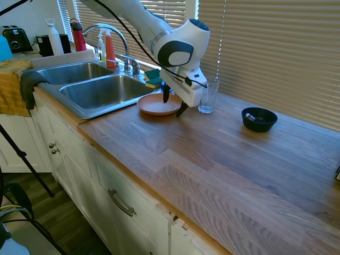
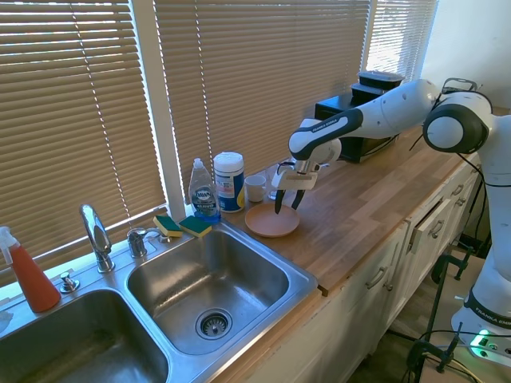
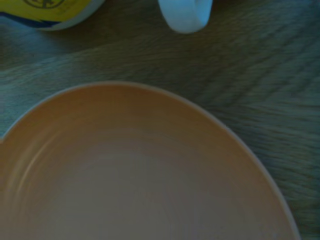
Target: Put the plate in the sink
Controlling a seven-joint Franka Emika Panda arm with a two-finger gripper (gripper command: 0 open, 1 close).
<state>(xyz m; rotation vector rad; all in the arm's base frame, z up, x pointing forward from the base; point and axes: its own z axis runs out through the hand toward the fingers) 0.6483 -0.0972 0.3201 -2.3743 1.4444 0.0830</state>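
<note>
Gripper [image 1: 174, 104] open, empty, just above plate [image 1: 157, 104]; straddle far rim w/ fingers, pinch firm, then lift left to sink [image 1: 101, 91].

"FRANKA EMIKA" on arm [image 2: 335, 125], other labels unreadable

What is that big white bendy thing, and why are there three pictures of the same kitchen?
It is a robot arm. Two cameras watch it from opposite sides of the room, and the third sits on its wrist, looking straight down. At its end is a tool with two dark fingers, open now, holding nothing, just over an orange plate on the wooden counter. The plate should go into the metal sink beside it. Nearby stand a clear glass and a dark bowl. By the window are two sponges and a soap bottle.
</note>
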